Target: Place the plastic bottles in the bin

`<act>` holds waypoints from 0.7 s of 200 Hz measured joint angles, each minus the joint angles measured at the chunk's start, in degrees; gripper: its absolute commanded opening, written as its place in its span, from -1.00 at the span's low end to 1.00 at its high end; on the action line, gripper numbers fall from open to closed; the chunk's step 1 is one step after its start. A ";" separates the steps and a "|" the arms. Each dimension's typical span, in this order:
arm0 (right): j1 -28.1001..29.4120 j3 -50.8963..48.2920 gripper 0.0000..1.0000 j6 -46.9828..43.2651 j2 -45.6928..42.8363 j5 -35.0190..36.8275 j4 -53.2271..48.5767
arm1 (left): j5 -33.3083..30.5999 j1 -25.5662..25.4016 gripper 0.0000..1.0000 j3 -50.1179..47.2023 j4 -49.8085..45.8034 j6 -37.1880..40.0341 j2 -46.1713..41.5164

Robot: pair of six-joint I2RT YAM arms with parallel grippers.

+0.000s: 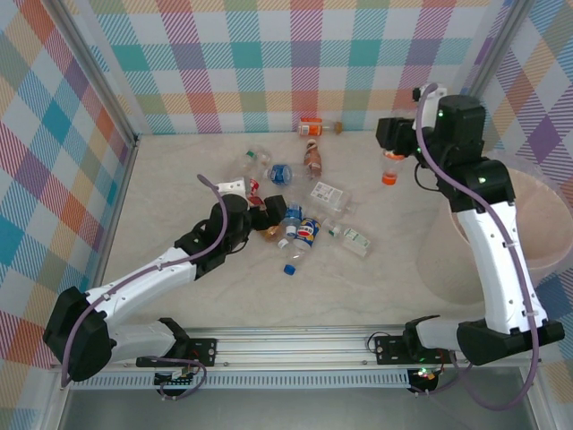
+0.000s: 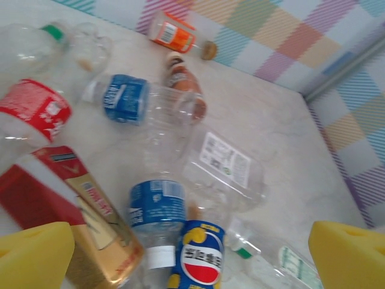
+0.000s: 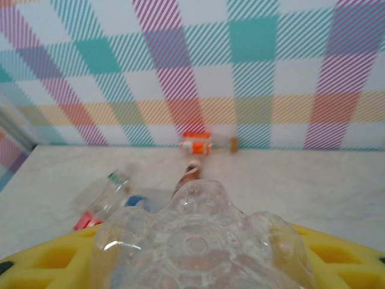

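Clutter of plastic bottles [image 1: 304, 235] mid-table; open table [image 1: 403, 264] between them and the bin [image 1: 548, 235].

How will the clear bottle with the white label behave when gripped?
The white-label bottle looks empty, so probably light. Its clear walls look dented and thin, so it may buckle when squeezed. Lying on its side, it might slide or roll.

Walls [image 1: 295, 54]: pastel plaid of teal, purple, orange, pink; table [image 1: 385, 287]: cream marble. Clear plastic bottles [image 2: 157, 211], labels red, blue, orange, white; bin [image 1: 548, 235]: translucent pinkish-white. Fingers [image 2: 36, 253]: yellow; arms [image 1: 501, 260]: white and black.
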 measured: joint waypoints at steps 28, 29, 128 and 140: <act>-4.63 2.69 -0.22 -1.44 -0.55 0.76 -1.86 | -4.44 0.00 1.00 0.00 -2.97 -2.45 0.61; -4.92 2.86 -0.22 -1.51 -0.55 0.79 -1.97 | -4.52 0.00 1.00 0.00 -3.06 -2.49 0.63; -29.09 4.59 -0.21 -5.05 -3.50 10.49 -12.04 | -8.35 1.44 1.00 1.77 -10.21 -8.22 4.94; -31.67 3.26 -0.21 -5.33 -4.31 13.49 -12.61 | -8.00 1.68 1.00 2.71 -11.10 -8.31 5.75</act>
